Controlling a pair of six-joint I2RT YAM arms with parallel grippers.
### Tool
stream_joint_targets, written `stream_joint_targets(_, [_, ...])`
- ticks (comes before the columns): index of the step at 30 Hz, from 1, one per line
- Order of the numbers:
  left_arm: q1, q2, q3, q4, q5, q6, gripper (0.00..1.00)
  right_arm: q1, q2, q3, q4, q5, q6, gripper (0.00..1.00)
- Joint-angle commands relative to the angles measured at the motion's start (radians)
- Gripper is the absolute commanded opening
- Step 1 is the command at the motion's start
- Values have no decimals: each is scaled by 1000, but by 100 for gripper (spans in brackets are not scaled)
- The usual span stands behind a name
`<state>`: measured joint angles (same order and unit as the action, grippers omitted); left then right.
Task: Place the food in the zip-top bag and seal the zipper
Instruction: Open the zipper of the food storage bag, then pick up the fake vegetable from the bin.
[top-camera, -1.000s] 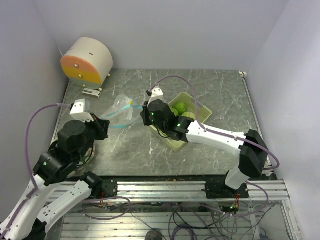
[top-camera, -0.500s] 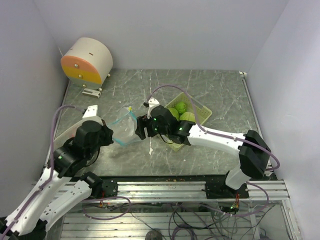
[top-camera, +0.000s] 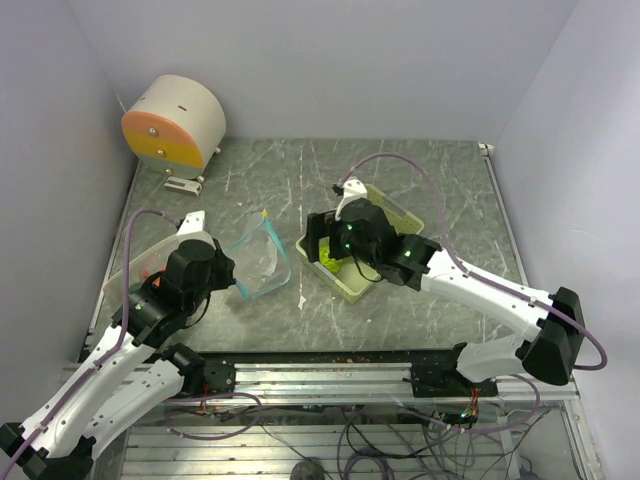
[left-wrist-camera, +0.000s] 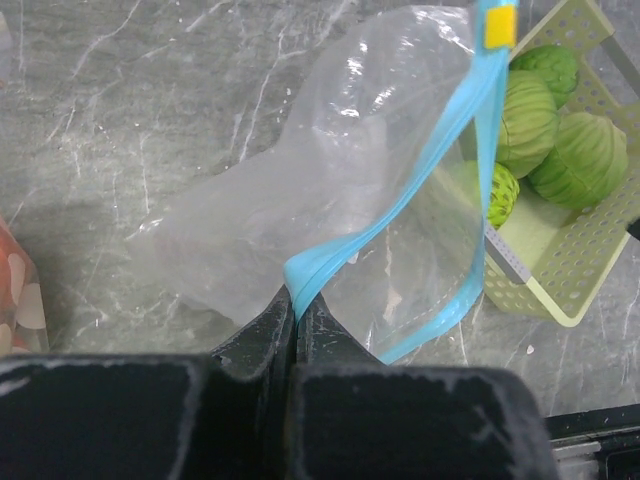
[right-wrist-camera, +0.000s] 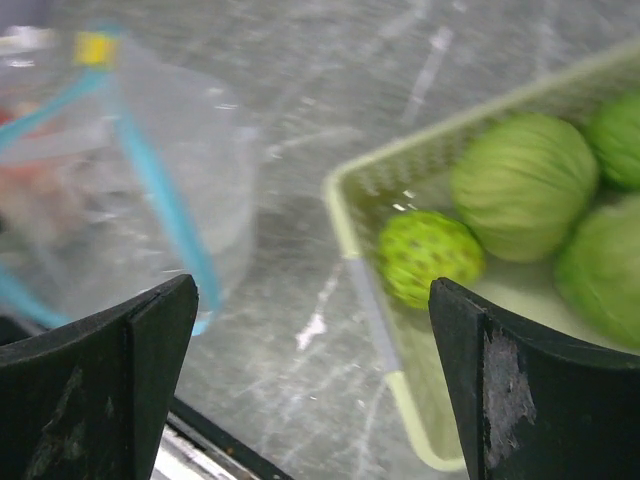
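Pulling back from the bag (left-wrist-camera: 300, 180) mouth, the right gripper (right-wrist-camera: 312, 300) now hangs over the basket (left-wrist-camera: 560, 295), jaws released wide. The left gripper (left-wrist-camera: 296, 312) jaws stay clenched on the blue zipper strip (left-wrist-camera: 440, 160); the bag hangs lower, above the tabletop (top-camera: 440, 180), mouth facing the basket, zipper running near-to-far. Green food (left-wrist-camera: 585, 160) lies in the basket

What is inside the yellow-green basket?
Three ribbed green toy vegetables and one bumpy green ball show in the basket. The wrist views cut off part, and the right arm covers it from above.
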<state>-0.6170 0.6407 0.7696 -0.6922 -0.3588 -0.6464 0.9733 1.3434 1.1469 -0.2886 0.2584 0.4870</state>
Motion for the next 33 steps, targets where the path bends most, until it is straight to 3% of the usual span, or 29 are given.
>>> stream_joint_targets(1, [5,-17,-25,66,-3,-9,7,-108,13,-68,-154,41,112,100])
stream_joint_targets(9, [5,-28,-19,74,6,12,7,-173,85,-68,-117,132,76,100])
stream_joint_targets(16, [4,-45,-10,66,13,17,7,-214,260,38,-63,177,-23,100])
stream_joint_targets(23, [5,-44,-26,77,30,19,7,-284,426,101,25,121,-76,99])
stream_joint_targets(27, [5,-44,-23,80,37,22,7,-292,450,78,64,99,-85,93])
stream_joint_targets(29, [5,-45,-20,82,37,21,7,-293,453,58,84,81,-89,84])
stream_joint_targets(33, [5,-50,-19,77,37,17,7,-293,438,38,82,70,-94,37])
